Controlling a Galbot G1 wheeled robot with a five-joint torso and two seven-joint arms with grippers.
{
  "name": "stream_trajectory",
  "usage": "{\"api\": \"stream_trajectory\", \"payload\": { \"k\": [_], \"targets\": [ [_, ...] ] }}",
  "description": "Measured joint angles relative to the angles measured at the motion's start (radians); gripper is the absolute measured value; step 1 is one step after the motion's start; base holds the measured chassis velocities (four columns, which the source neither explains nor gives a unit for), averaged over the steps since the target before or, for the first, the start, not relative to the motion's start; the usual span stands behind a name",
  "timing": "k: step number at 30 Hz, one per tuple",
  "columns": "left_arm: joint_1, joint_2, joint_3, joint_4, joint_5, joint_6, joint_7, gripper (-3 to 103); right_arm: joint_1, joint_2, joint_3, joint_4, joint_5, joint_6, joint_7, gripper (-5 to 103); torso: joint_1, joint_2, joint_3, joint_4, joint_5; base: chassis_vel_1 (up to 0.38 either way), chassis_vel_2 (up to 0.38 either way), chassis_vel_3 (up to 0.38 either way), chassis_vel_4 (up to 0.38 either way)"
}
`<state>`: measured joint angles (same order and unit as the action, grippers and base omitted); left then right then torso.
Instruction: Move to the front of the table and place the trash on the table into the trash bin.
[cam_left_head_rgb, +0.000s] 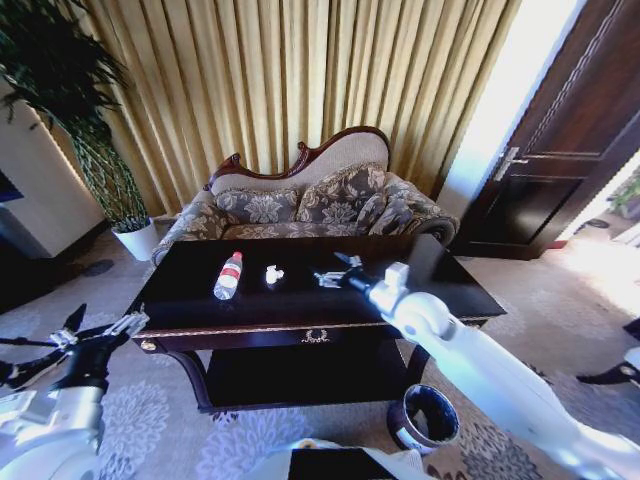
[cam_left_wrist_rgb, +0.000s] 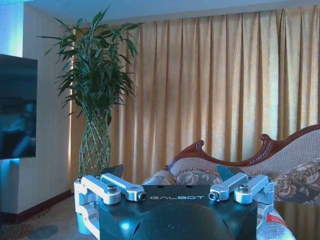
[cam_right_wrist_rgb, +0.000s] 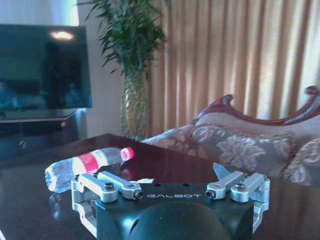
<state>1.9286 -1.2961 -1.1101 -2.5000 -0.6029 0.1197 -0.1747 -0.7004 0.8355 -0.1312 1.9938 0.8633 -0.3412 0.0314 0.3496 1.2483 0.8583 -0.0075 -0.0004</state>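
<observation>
Floral sofa (cam_left_head_rgb: 320, 205) close behind table (cam_left_head_rgb: 200, 300).

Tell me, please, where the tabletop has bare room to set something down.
The table is bare left of the bottle and at its right end past the right tool. The middle is crowded: bottle, paper wad and right tool sit close together.

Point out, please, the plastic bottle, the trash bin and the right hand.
plastic bottle (cam_left_head_rgb: 229, 275): head view, on its labelled middle.
trash bin (cam_left_head_rgb: 407, 432): head view, on its side wall by the white label.
right hand (cam_left_head_rgb: 332, 272): head view, midway between its fingertips, over the table.
</observation>
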Motion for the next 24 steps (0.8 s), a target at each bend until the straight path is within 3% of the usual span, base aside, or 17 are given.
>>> {"api": "stream_trajectory", "payload": {
  "k": [15,24],
  "targets": [
    [-0.007,-0.003,0.007,0.0,0.0,0.002,0.0,100,0.242,0.212,-0.266,-0.26,-0.01,-0.012,0.066,100,0.0,0.0,0.0,0.0001,0.0002,0.0,0.0,0.0,0.0],
    [-0.006,-0.009,0.007,0.0,0.0,0.003,0.0,100,0.276,0.272,-0.316,-0.362,-0.033,-0.012,0.084,100,0.0,0.0,0.0,0.0001,0.0002,0.0,0.0,0.0,0.0]
  ]
}}
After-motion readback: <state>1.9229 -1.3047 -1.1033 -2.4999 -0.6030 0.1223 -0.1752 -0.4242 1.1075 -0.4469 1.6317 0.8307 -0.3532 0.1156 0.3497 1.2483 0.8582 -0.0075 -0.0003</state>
